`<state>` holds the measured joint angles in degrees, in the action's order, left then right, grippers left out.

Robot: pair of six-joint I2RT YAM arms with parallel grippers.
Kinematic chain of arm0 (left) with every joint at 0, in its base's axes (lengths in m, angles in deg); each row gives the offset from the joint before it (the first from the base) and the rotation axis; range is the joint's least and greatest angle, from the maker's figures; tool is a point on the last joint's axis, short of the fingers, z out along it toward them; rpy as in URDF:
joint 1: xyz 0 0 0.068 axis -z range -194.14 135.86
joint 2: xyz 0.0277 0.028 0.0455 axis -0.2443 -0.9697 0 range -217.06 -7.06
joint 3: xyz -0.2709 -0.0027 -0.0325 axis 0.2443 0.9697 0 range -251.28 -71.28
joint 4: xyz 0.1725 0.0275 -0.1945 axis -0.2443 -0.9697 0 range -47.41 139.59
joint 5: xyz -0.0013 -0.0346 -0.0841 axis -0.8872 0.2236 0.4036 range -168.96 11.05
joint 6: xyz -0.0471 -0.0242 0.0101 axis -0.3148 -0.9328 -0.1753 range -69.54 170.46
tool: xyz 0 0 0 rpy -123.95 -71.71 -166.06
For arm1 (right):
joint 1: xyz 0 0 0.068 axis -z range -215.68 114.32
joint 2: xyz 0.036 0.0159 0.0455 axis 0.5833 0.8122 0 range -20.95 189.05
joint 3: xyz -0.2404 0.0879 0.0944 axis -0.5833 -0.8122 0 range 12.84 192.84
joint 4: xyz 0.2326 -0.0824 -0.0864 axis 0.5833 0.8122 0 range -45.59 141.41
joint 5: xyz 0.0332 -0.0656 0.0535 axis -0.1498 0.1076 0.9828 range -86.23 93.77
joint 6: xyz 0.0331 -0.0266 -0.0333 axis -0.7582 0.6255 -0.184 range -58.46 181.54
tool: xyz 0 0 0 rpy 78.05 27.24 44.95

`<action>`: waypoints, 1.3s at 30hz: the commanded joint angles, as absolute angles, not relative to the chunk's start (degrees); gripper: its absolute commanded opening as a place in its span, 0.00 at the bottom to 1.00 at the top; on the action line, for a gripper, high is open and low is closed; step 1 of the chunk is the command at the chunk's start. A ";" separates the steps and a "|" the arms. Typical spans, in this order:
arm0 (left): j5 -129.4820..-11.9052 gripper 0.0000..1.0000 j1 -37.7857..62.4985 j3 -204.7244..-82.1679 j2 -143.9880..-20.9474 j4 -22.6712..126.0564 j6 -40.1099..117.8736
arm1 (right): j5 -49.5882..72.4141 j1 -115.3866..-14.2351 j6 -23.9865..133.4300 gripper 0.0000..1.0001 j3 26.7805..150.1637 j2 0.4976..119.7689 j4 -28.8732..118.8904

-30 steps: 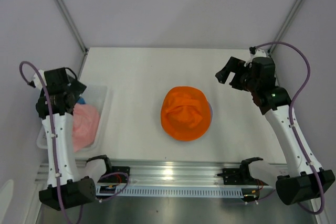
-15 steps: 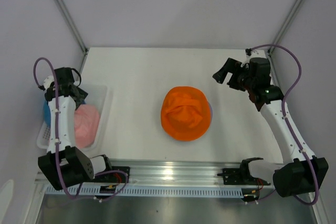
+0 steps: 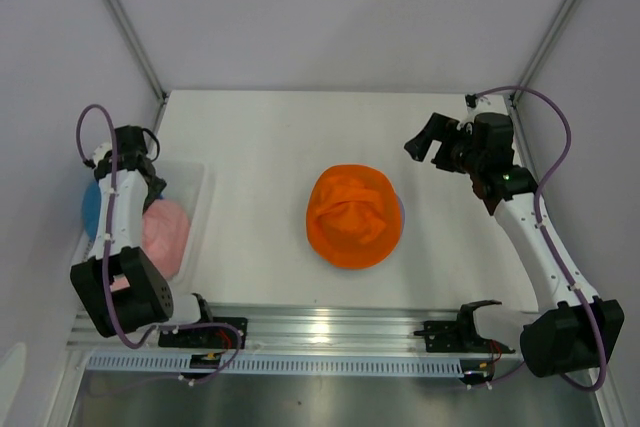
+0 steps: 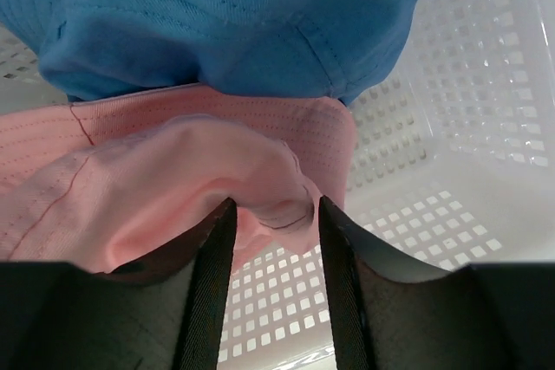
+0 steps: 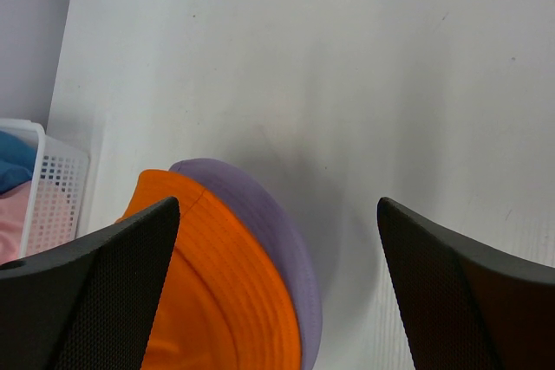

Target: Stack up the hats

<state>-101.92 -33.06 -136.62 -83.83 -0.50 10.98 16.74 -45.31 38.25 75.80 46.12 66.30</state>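
Note:
The orange hat [image 3: 353, 215] lies at the table's middle on top of the purple hat [image 3: 402, 211], of which only a rim shows; in the right wrist view the purple hat [image 5: 260, 214] peeks out from under the orange hat [image 5: 217, 301]. The pink hat [image 3: 165, 232] and the blue hat [image 3: 93, 209] lie in the white basket [image 3: 195, 182] at the left. My left gripper [image 4: 275, 214] is down in the basket, its jaws closing around a fold of the pink hat [image 4: 173, 179], with the blue hat [image 4: 217, 15] just beyond. My right gripper [image 3: 425, 142] hovers open, above and to the right of the orange hat.
The basket's mesh wall and floor [image 4: 468, 110] surround the left gripper on its right side. The basket's corner [image 5: 56, 188] shows at the far left of the right wrist view. Grey walls and frame posts [image 3: 125, 27] close in the table at the back and sides.
My left arm has dropped into the basket and its jaws have narrowed onto the pink hat's fold. The right arm shifted only slightly and stayed open.

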 commanded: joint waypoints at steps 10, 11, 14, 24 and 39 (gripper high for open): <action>-101.10 0.01 -27.45 -145.69 -79.32 -2.95 18.63 | 16.95 -44.04 36.32 0.99 76.56 44.18 64.19; -101.63 0.01 -25.67 -147.20 -77.65 -3.67 21.08 | 17.39 -43.77 35.88 1.00 76.65 43.74 64.19; -101.90 0.01 -17.87 -154.76 -75.80 -8.49 23.99 | 18.71 -42.89 33.95 0.99 77.26 42.43 64.28; -84.86 0.01 -3.87 -168.12 -72.36 -15.98 26.38 | 24.68 -42.54 26.49 1.00 77.62 33.91 61.39; -79.04 0.01 18.54 -174.63 -77.63 -10.45 21.90 | 35.41 -47.10 14.70 0.98 75.07 26.87 55.14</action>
